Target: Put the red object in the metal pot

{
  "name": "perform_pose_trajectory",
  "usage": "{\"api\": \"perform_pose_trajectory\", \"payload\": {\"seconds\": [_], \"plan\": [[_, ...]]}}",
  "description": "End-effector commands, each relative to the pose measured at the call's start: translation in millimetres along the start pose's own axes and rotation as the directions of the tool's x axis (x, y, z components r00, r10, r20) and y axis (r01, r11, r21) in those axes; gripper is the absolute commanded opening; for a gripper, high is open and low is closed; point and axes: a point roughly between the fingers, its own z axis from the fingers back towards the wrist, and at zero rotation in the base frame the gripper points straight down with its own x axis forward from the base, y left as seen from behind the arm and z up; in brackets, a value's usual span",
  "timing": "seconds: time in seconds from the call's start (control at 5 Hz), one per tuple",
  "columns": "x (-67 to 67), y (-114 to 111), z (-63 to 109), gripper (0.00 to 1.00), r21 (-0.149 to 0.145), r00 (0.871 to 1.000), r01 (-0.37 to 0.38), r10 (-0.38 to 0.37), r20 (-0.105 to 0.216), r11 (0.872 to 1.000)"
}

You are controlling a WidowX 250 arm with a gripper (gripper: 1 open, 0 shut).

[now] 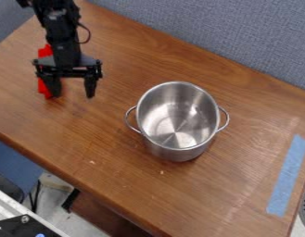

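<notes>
**We are right beside the red block**

We could knock the bright red, long block [44, 83] sideways if our black gripper [68, 90] closes off-centre, because most of the block hides behind it. Our fingers stand wide apart and hold nothing. The block lies on the brown wooden table [105, 139], maybe just left of our fingers. The shiny round metal pot [178, 119] sits empty, well apart to the right.

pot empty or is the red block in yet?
Empty. The metal pot shows only its bare shiny bottom; the red object lies on the table, just left of the open gripper.
</notes>
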Motion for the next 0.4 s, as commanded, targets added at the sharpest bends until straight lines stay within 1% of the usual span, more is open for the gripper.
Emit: {"api": "perform_pose_trajectory", "payload": {"seconds": [0.0, 0.2], "plan": [[-22.5, -16, 49.6, 1.0, -0.003, 0.984, 0.17, -0.17, 0.049, 0.985], [0.9, -25, 33.4, 1.0, -0.007, 0.995, 0.083, -0.082, 0.061, 0.997]]}}
